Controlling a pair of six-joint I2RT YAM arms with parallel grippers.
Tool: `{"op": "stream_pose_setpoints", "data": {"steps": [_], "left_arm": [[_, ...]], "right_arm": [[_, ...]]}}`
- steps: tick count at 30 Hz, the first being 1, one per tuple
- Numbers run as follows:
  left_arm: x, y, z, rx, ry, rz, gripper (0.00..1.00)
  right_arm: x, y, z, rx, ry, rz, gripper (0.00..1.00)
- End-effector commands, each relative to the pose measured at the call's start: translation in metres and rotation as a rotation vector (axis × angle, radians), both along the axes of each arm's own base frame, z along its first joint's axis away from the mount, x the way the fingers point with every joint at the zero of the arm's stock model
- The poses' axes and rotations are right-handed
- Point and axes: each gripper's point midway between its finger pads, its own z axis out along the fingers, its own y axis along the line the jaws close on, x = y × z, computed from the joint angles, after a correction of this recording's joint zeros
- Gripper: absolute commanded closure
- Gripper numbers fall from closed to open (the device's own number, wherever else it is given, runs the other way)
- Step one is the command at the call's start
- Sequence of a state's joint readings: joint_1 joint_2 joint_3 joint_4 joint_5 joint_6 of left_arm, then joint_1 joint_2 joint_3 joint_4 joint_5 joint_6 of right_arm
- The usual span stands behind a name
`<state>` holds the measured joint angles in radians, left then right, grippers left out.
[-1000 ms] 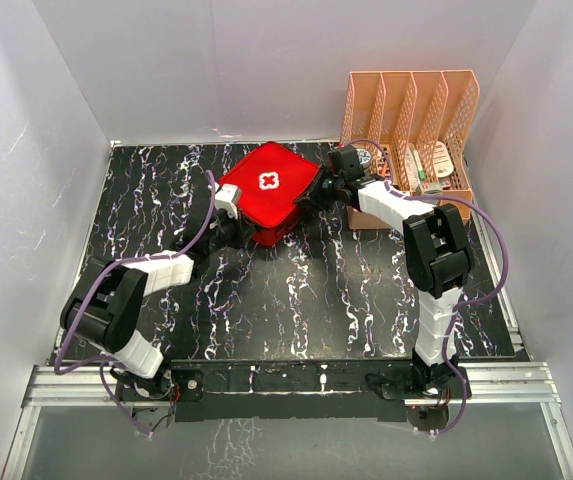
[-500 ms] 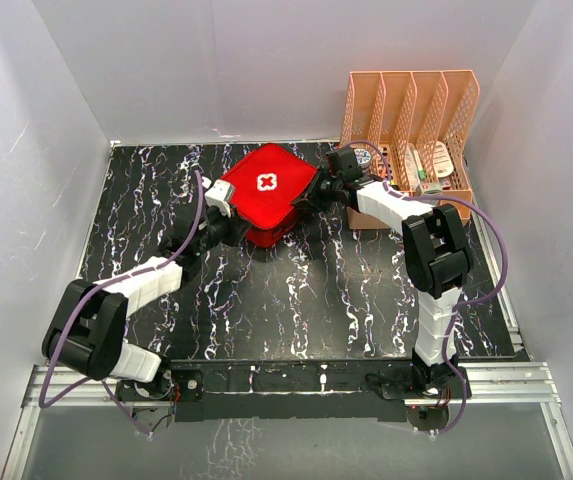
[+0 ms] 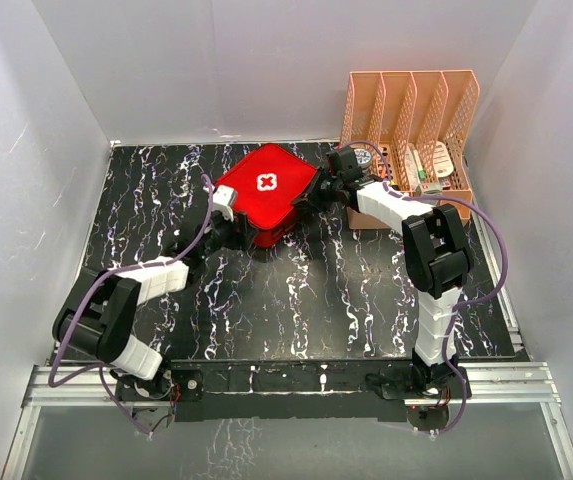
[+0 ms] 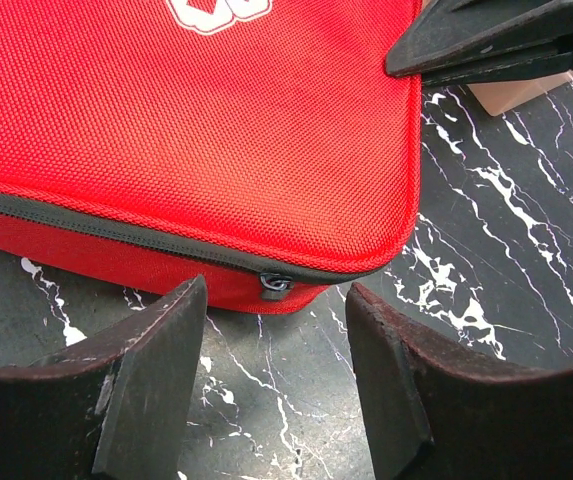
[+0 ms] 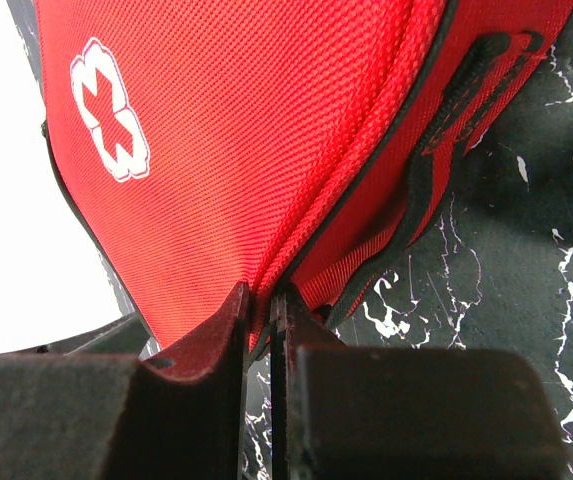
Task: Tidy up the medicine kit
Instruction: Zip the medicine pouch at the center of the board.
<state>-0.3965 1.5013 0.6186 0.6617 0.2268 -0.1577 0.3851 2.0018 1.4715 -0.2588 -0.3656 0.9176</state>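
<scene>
**Medicine kit shut, zip not yet run – looks early**

Progress, as a guess: the lid is down and the zip reads closed along the near edge. Small packets sit in the file rack, none loose on the surface. So opening, packing and re-closing all look left to do. Can't tell what is inside the kit.

Room: plain pale walls on three sides, no clutter.

Surface: black with white marble veins, a metal rail along the near edge where both arms are bolted.

File rack: orange-pink, upright at the far right corner, packets in its right-hand slots.

Kit: red fabric, white cross facing up. It lies far centre, turned corner-on, just left of the rack. Its right side looks raised a little.

Right tool: clamped tight on the kit's right edge, red fabric at the seam nipped between the fingers, a black side strap just beside.

Left tool: fingers parted about halfway, nothing gripped, low over the surface, straddling the kit's near corner.

Zip pull: small dark metal tab at that corner, in line with the gap, untouched.
</scene>
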Motion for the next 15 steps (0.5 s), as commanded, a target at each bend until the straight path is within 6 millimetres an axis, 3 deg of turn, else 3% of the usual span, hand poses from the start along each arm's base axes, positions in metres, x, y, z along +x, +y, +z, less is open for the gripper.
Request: {"op": "stream_pose_setpoints", "data": {"steps": [1, 15], "left_arm": [[0.0067, -0.0042, 0.0104, -0.004, -0.085, 0.005, 0.44], [0.0148, -0.0118, 0.0013, 0.001, -0.126, -0.013, 0.55]], "right_arm": [[-0.0106, 0.0151, 0.0124, 0.029, -0.030, 0.077, 1.00], [-0.0093, 0.0163, 0.0096, 0.024, -0.020, 0.083, 1.00]]}}
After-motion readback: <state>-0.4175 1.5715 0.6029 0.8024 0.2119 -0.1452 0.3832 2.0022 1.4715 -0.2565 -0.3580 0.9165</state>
